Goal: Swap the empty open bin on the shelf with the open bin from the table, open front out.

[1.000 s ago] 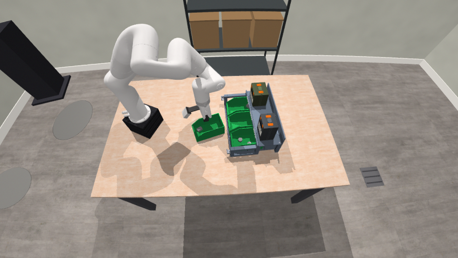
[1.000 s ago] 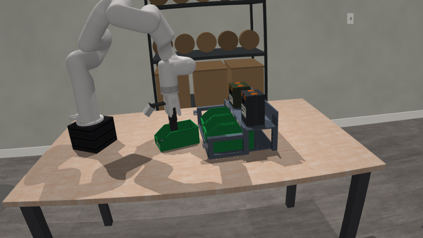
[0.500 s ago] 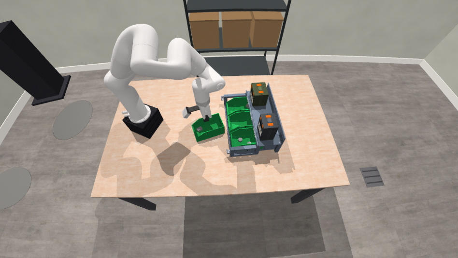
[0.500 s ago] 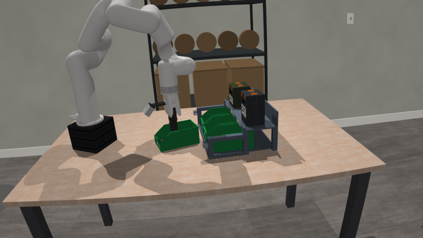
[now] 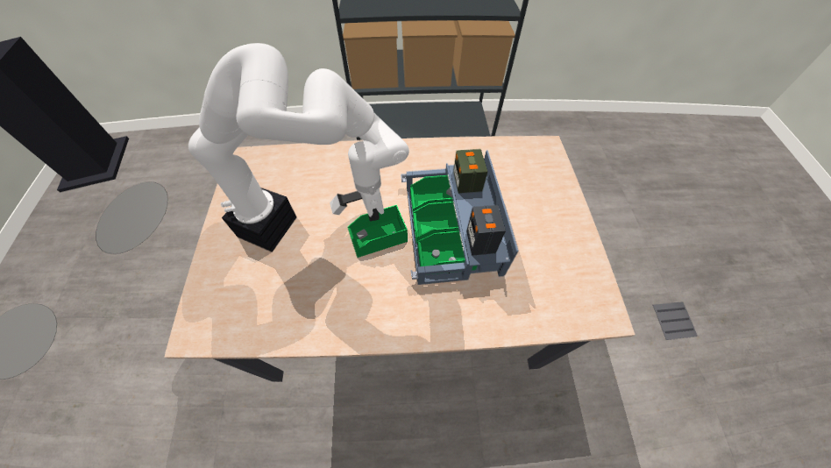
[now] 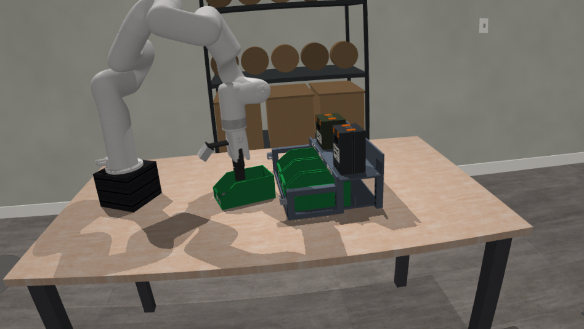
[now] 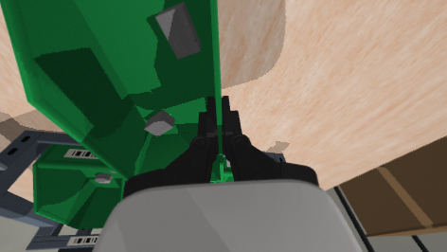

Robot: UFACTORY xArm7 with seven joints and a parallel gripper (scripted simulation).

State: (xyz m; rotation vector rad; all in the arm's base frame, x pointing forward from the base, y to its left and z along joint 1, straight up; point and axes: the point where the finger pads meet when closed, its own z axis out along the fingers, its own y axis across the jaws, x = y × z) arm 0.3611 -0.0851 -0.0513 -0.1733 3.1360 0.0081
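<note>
From above, the claw is clamped on the bin's wall, 12 o'clock; move it slowly, level, parts inside.

Nothing has visibly changed since the earlier pictures.
</note>
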